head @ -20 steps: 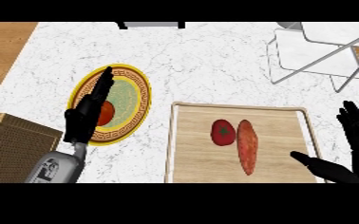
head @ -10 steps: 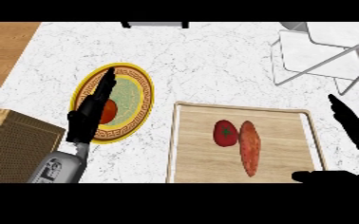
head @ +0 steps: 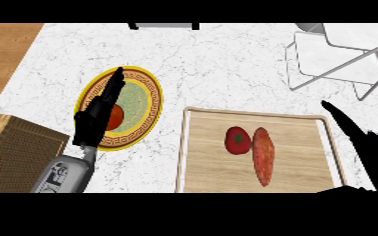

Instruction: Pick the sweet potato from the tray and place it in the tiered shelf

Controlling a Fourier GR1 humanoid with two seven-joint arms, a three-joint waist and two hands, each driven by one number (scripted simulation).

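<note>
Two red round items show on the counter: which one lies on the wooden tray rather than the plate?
The tomato touching the sweet potato lies on the tray; the other red item sits on the plate, partly hidden by the left hand.

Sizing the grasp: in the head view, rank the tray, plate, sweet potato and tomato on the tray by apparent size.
1. Tray
2. Plate
3. Sweet potato
4. Tomato
All lie on the same counter, so the order seems reliable.

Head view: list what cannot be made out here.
- Right robot hand: cut off by the right edge, so its fingers' state is unclear.
- Red item on the plate: partly hidden by the left robot hand.
- Tiered shelf: cut off by the right edge.
</note>
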